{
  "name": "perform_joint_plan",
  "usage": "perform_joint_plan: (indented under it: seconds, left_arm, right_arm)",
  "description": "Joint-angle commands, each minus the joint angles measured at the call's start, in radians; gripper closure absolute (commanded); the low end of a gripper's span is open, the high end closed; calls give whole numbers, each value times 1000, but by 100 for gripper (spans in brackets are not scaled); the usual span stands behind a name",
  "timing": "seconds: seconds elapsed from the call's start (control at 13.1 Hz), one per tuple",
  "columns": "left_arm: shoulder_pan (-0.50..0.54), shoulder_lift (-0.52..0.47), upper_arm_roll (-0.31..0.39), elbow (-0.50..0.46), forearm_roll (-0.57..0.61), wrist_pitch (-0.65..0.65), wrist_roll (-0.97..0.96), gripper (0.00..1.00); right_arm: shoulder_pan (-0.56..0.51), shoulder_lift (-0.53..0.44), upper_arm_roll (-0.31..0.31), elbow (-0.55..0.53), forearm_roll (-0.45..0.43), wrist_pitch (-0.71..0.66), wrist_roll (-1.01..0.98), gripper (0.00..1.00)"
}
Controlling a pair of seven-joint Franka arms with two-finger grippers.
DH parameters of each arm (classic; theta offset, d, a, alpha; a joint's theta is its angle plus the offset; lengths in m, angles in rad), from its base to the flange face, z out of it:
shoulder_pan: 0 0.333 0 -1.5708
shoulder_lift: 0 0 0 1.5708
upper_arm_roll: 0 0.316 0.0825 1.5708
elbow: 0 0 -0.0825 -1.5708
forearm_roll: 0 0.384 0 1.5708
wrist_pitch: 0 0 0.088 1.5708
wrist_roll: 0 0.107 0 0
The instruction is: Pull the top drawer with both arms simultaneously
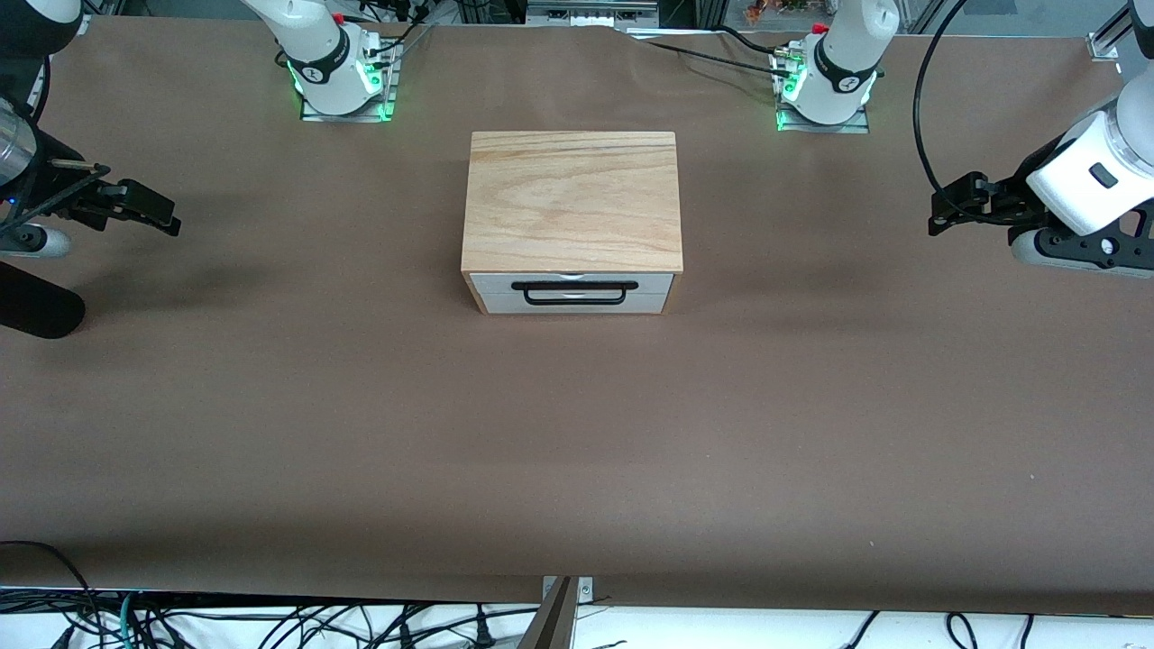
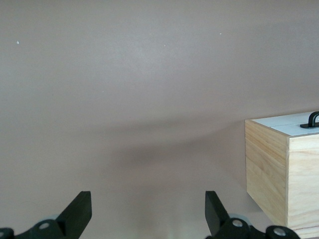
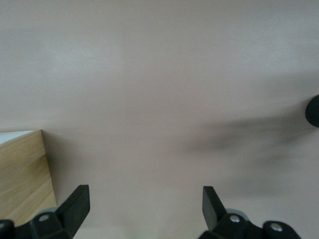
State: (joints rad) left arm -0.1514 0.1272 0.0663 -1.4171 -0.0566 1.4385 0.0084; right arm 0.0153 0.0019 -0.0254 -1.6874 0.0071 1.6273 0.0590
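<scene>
Over the bare counter (image 1: pixel 361 433) at either end hang both sets of jaws, spread wide and holding nothing: the left gripper (image 1: pixel 947 212) over the left arm's end, the right gripper (image 1: pixel 153 212) over the right arm's end, each pointing nearly straight down at the counter. Between them, well apart from both, sits the cabinet (image 1: pixel 572 198) with its pale oak top. Its top drawer (image 1: pixel 572 283) is shut, the white front facing the front camera, and the black bar handle (image 1: pixel 570 294) runs lengthwise from one arm's end toward the other. Neither arm looks clearly nearer; each seems about equally far from its end of the handle. By my judgement both grippers must travel inward and come round to the drawer's front before any pull can begin
</scene>
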Motion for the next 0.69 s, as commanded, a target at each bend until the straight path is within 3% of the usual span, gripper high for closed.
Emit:
perform_joint_plan:
  seconds: [0.0,0.61]
  left_arm:
    - [-10,6,4,15,1,3,-8,0]
    - [-8,6,4,15,1,3,-10,0]
  right_arm:
    - [-6,-17,7,-9,8,-1,1,0]
    - [6,-17,7,-9,7,-3,1,0]
